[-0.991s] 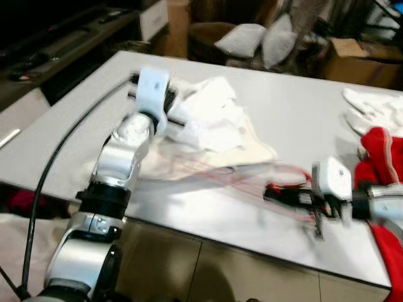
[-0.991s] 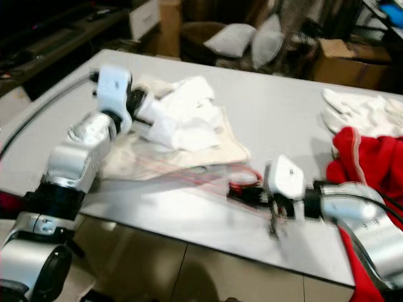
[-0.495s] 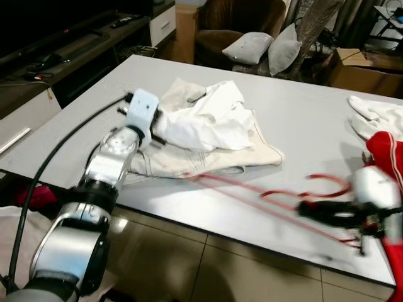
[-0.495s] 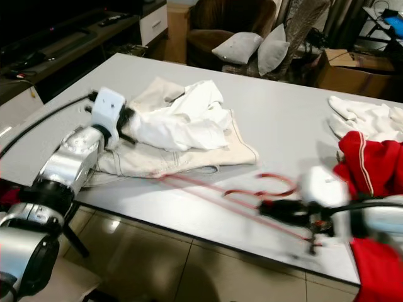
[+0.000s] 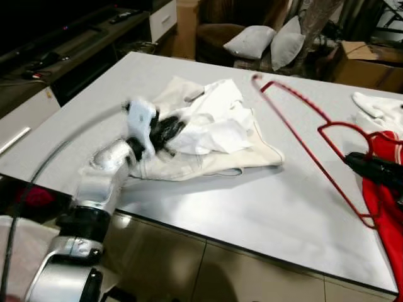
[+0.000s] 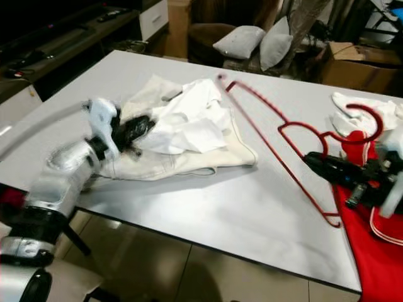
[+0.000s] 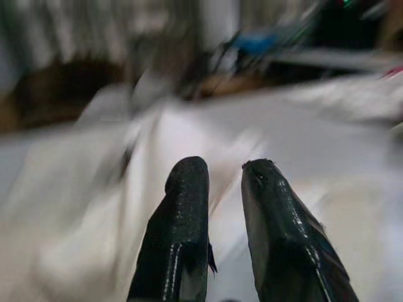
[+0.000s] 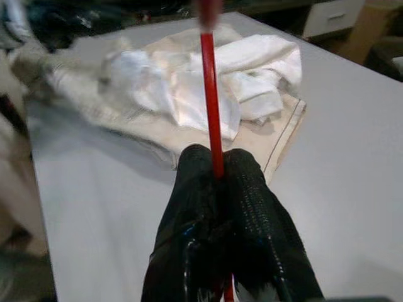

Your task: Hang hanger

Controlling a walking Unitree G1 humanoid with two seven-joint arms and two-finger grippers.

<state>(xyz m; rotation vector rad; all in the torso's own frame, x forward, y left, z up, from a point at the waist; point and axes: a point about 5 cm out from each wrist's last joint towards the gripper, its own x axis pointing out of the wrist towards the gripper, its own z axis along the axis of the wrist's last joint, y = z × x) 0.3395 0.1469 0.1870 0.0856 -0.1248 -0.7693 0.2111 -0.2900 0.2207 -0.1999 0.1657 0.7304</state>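
Right gripper [image 6: 313, 162] at 3 o'clock of the head view, fingers [image 8: 208, 189] clamped on the wire of the red hanger [image 6: 283, 135], which is lifted clear of the grey table [image 6: 252, 207], its long arm reaching toward 11 o'clock and its hook curling at 2 o'clock above the red garment [image 6: 371, 251]. Left gripper [image 5: 169, 129] at 9 o'clock, fingers [image 7: 182, 207] a narrow gap apart with nothing between them, tips in the air above the heaped white and cream clothes [image 5: 214, 135]; motion blur on that arm.
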